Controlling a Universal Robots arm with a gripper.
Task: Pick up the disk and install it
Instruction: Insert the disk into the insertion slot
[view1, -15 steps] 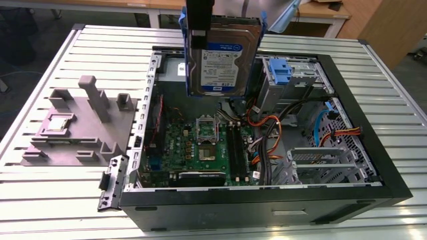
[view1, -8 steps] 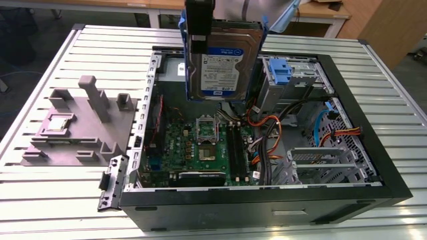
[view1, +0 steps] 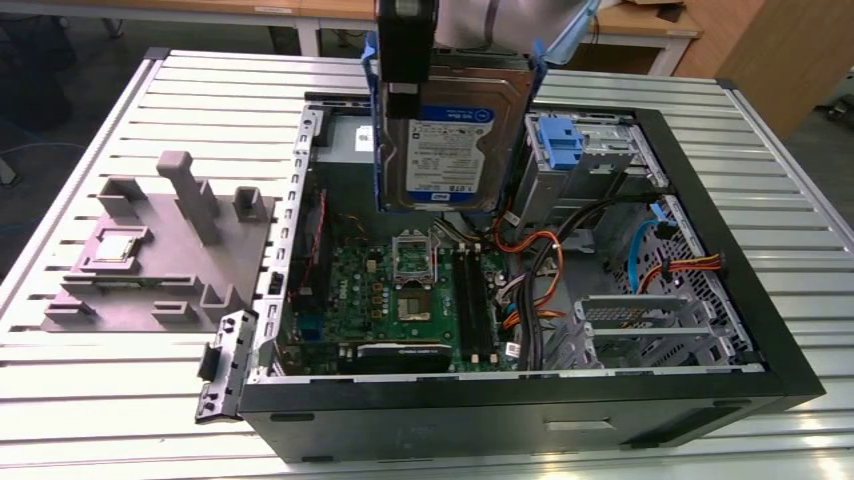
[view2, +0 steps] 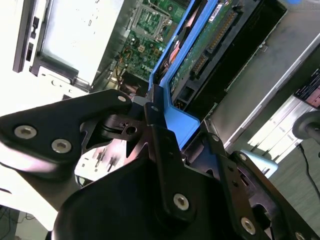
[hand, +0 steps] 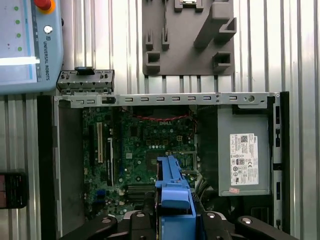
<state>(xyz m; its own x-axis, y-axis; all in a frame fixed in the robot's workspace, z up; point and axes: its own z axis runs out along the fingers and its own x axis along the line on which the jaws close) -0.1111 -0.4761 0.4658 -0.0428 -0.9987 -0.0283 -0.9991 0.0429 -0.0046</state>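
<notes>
The disk hangs upright above the open computer case, label facing the exterior camera, with its blue frame along both edges. My gripper comes down from above and is shut on the disk's upper edge. In the second wrist view the black fingers clamp the blue frame, and the disk shows its green circuit-board side. In the first wrist view the blue frame of the disk juts out from the gripper over the motherboard.
A grey power supply fills one case corner. A metal drive cage, a blue latch piece and loose cables lie inside the case. A grey fixture block and a detached panel piece sit beside it. A teach pendant rests on the slatted table.
</notes>
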